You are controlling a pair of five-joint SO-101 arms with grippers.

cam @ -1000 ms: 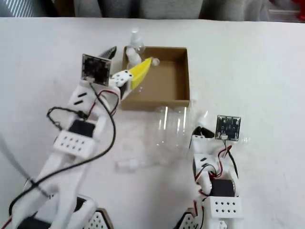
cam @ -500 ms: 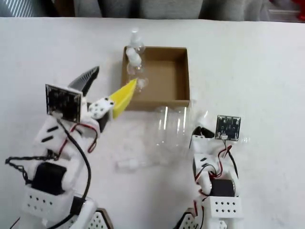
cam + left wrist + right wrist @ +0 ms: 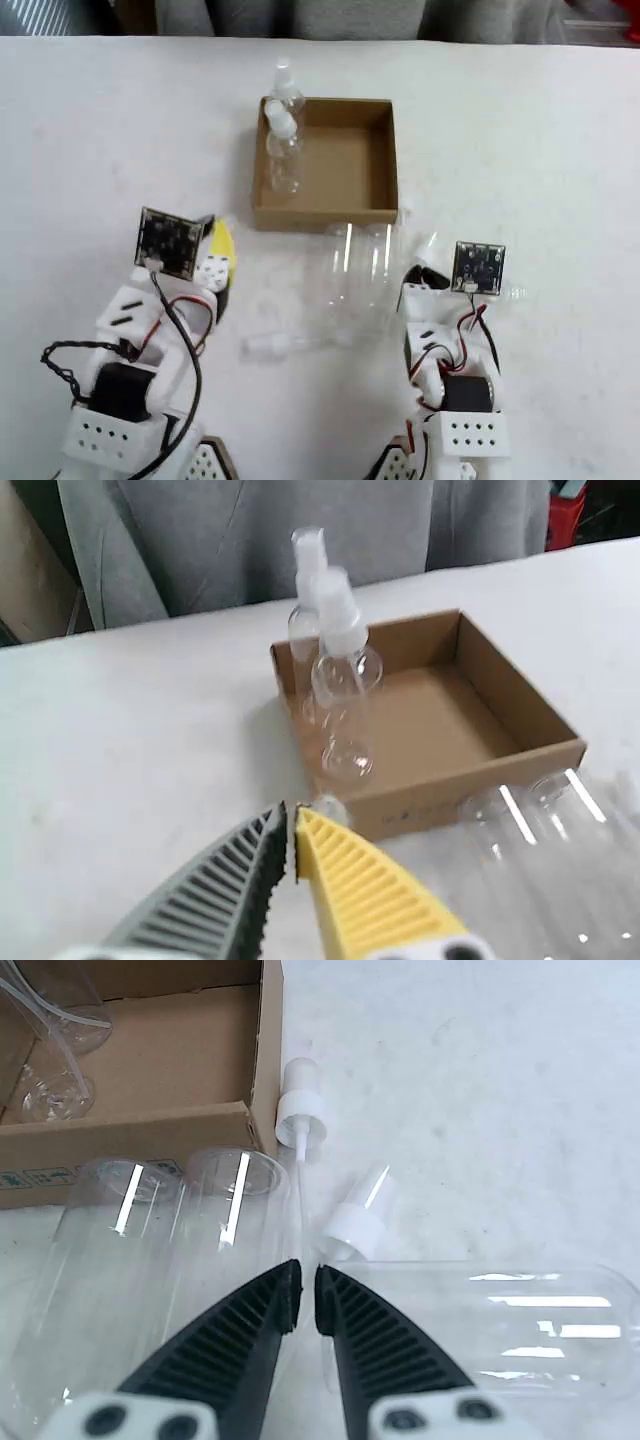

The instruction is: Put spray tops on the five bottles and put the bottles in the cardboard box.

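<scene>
— Cardboard box (image 3: 325,215) sits mid-table with two capped bottles (image 3: 284,150) in it along the left wall, caps toward the far corner. Where is the second capped bottle (image 3: 287,88)?

— It stands in the far-left corner. I judge it is already in. The left tool (image 3: 292,825) hangs near-left of the box, its yellow and grey fingers pressed together on nothing.

— And the right tool (image 3: 306,1278)?

— Its black fingers are brought together too, low over the table (image 3: 520,130). It points at two loose spray tops (image 3: 300,1110) by the box's near-right corner. Two bare bottles (image 3: 362,272) lie side by side just near of the box. A third bare bottle (image 3: 500,1330) lies right of that tool, probably kept close to the tops for capping.

— Anything unclear?

— A thin tube from one top runs toward the fingertips, and I cannot tell whether they pinch it. The clear thing (image 3: 300,343) lying between the arms could be a bottle or a top. From above, the right arm covers most of the third bare bottle.
</scene>
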